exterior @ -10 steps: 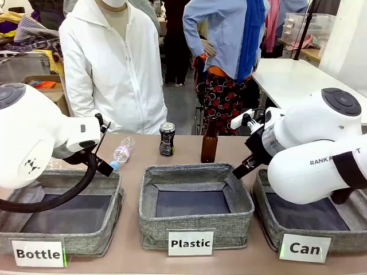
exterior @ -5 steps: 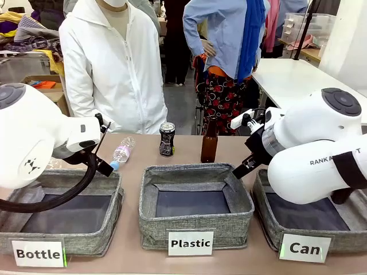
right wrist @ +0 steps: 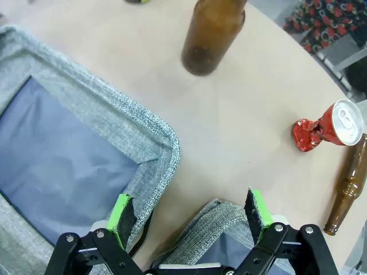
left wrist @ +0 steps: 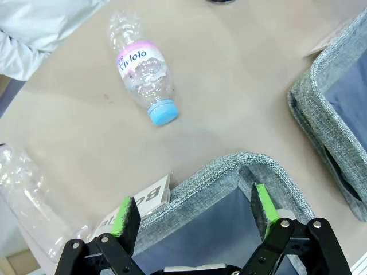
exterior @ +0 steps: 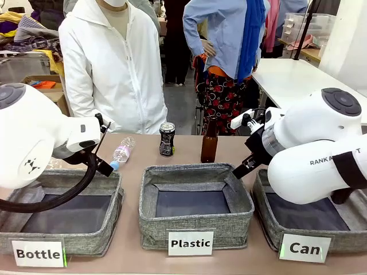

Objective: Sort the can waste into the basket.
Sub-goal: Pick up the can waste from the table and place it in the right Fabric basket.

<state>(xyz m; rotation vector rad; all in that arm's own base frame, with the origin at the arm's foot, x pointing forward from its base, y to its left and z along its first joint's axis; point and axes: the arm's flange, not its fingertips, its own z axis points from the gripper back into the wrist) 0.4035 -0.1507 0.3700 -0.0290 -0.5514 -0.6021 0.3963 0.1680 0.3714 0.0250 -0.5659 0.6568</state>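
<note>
While both hands hang empty, the basket labelled "Can", at the lower right of the front view, has a bare dark bottom where it is visible. Above its corner the right hand has its fingers wide apart, gripping nothing. The left hand, likewise spread, hovers over the "Bottle" basket. Farther out on the table, the crushed red can lies at the right of the right wrist frame, near a lying brown bottle. The black can stands upright near the far edge. The step in hand seems to be approaching a first can. Next, the right hand probably needs to reach the red can, straddle it and close.
</note>
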